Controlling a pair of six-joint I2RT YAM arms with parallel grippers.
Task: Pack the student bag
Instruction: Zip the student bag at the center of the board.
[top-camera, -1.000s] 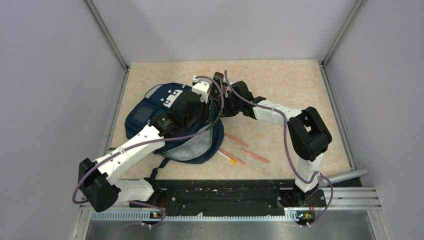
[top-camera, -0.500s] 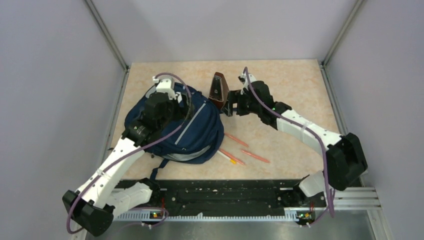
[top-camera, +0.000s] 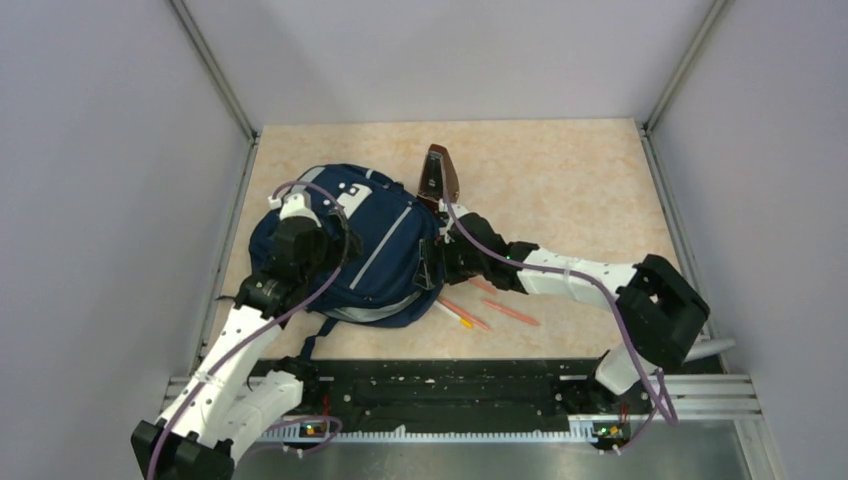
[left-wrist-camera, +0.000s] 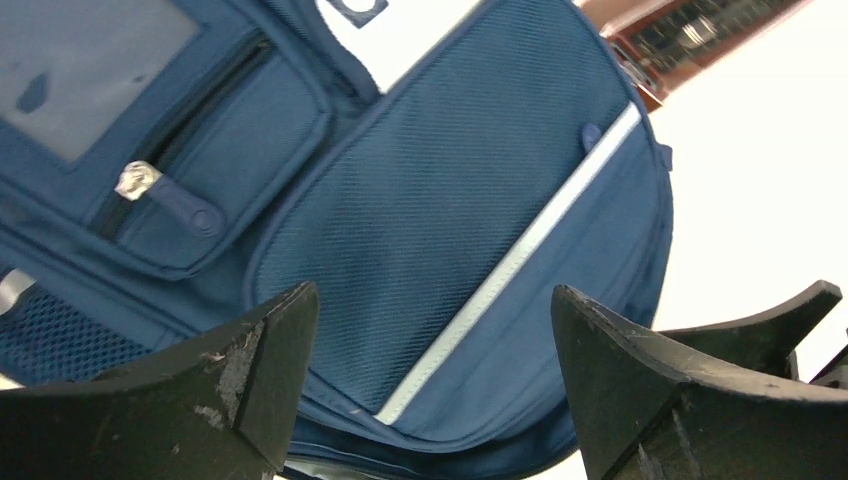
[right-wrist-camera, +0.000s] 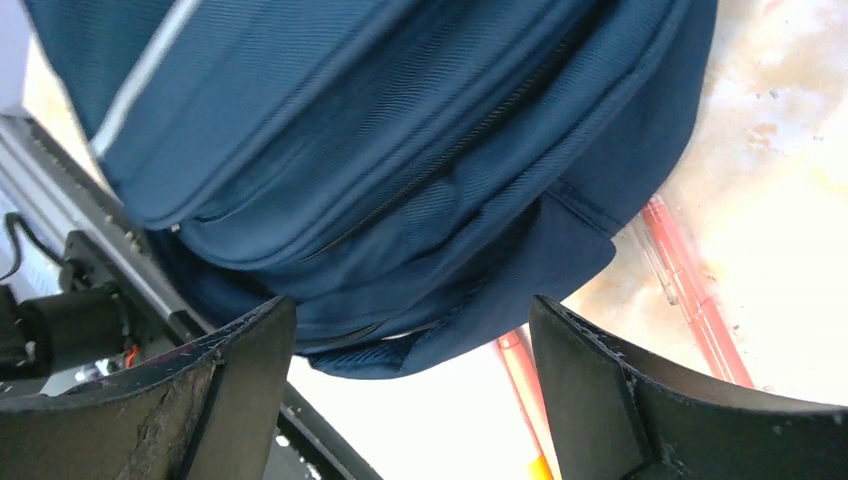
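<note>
Navy student bag (top-camera: 385, 262) lying flat on the left half of a pale table (top-camera: 580, 175).
It is resting front-up, rounded and bulging slightly. A thin light-grey stripe (left-wrist-camera: 520, 255) is running diagonally across its ribbed panel, a front pocket (left-wrist-camera: 200, 150) is sitting zipped with a metal pull (left-wrist-camera: 135, 180), and a dark strap (top-camera: 312, 340) is trailing toward the near edge.

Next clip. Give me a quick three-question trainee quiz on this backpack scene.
1. True or false: the left gripper and right gripper both stand open, holding nothing.
2. Relative to the student bag, the orange pens lie: A) inside it; B) beside it on the table; C) on top of it.
3. Which wrist view shows the pens?
Key: 1 true; 2 B; 3 right wrist.
</note>
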